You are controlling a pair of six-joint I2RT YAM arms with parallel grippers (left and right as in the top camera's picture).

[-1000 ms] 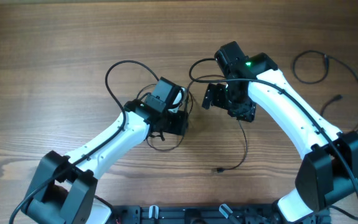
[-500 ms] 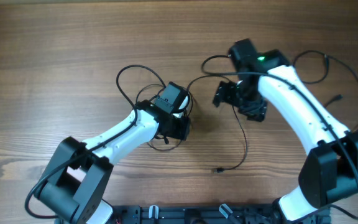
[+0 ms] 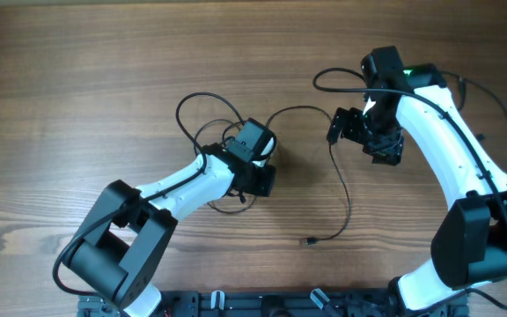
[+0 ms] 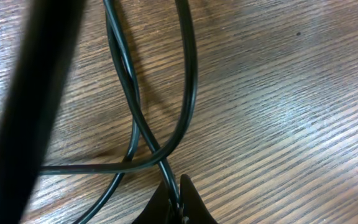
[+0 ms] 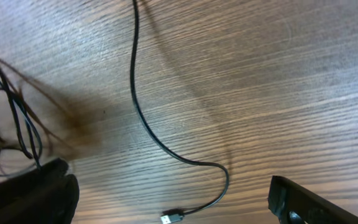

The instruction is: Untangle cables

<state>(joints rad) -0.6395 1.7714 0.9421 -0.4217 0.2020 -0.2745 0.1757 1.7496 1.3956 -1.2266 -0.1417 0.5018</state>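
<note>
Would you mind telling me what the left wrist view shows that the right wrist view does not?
Only the left wrist: a close-up of the left hand, closed and apparently pinching a strand where the cables cross. Only the right wrist: the right hand, open above a single cable that runs to a silver-tipped plug, with the bunch off to the left. Both: thin black cords lying on the wooden table.

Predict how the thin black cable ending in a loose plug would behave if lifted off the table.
Probably floppy: the thin black cable lies in soft curves, so it would likely sag either side of a grip. Likely light, being so thin. Its plug end lies free, so it may trail and swing.
</note>
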